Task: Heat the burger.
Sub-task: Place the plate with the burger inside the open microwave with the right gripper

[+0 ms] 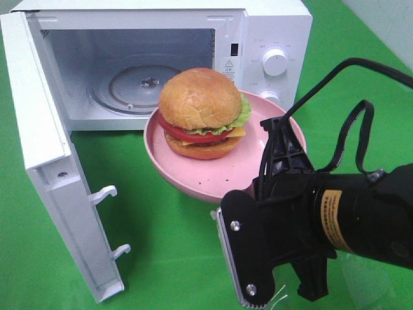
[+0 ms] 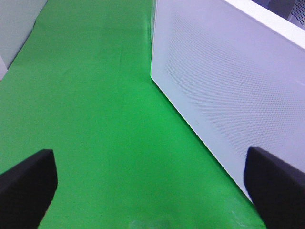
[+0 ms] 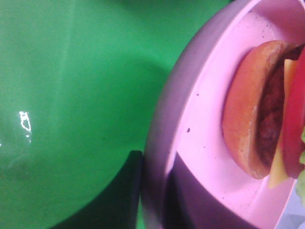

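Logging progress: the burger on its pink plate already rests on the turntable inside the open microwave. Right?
No. The burger is on the pink plate, but the plate is outside the open microwave, gripped by the right end effector; the turntable is bare. The exterior high view shows it.

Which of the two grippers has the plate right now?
The right gripper, shut on the rim of the pink plate that carries the burger. The left gripper stands open and empty beside the microwave.
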Tool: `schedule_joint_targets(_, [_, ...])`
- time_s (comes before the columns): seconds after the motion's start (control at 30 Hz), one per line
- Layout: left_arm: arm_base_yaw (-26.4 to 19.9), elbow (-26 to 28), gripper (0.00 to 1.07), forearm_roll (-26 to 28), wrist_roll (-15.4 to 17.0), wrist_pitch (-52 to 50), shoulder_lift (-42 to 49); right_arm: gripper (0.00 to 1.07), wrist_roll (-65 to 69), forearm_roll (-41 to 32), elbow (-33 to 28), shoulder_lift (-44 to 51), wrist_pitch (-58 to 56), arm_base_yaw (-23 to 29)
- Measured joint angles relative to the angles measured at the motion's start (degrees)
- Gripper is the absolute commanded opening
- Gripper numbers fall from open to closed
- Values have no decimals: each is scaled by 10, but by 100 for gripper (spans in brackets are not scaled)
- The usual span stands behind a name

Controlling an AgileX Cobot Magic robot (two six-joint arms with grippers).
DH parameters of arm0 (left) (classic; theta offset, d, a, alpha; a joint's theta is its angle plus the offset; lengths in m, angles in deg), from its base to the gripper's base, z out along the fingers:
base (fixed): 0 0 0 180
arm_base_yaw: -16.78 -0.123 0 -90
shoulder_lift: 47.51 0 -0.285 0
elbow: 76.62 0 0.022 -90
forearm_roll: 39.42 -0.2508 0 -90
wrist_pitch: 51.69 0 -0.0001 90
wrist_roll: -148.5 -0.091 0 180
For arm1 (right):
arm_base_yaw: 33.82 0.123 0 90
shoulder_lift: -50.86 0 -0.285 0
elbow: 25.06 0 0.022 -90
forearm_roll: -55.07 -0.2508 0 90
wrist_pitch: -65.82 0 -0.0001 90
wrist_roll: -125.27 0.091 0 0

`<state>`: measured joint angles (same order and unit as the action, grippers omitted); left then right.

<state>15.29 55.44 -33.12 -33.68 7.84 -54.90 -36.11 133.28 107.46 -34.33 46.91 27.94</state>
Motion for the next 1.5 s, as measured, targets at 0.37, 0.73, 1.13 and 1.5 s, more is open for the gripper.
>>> schedule_joint_targets(0.37, [0,0,100,0,0,0,0,0,-241,-105,0,0,58,-50])
schedule_joint_targets(0.73, [0,0,100,0,0,0,0,0,-465,-301,9,0,63,-81])
schedule_joint_targets(1.13, [0,0,100,0,0,0,0,0,-686,-505,22,-6,138,-146])
schedule_joint_targets(1.5, [0,0,100,0,0,0,0,0,-968,-759,22,-53,202,-163])
